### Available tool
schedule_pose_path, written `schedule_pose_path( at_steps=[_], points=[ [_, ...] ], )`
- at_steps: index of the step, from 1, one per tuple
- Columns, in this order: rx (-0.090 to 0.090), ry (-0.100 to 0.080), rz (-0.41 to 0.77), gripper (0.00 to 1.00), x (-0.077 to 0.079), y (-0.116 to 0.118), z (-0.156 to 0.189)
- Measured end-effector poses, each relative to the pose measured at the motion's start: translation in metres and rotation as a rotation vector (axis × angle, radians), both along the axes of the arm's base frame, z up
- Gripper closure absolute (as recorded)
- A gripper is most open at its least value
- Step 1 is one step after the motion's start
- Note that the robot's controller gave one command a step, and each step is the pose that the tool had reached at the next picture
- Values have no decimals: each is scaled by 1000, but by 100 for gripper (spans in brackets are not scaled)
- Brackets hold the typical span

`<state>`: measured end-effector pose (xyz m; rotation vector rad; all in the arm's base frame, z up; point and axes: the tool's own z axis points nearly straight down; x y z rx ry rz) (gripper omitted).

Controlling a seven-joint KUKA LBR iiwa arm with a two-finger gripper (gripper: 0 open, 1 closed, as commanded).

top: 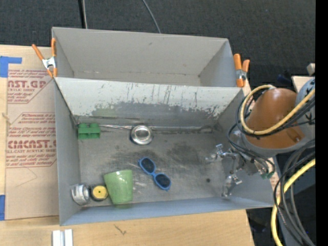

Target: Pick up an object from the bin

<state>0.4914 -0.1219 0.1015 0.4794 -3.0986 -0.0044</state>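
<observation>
End effector (224,169), fingers spread with nothing between them, hovers right of blue oval-lensed sunglasses (155,173).

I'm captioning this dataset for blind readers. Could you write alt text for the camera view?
The gripper hangs open and empty at the right side of a grey metal bin, apart from its contents. Blue toy sunglasses lie mid-floor; a green cup, yellow disc and silver cylinder sit front left; a green block and round silver ladle lie further back.
</observation>
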Motion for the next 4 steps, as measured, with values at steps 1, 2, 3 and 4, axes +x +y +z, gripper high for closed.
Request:
schedule_pose_path(
  at_steps=[1, 2, 3, 4],
  points=[
    [3, -6, 189, 0, 9, 102, -11],
    [-1, -14, 77, 0, 28, 219, -28],
    [0, -13, 74, 100, 28, 217, -26],
    [1, -18, 64, 100, 53, 229, 93]
  ],
)
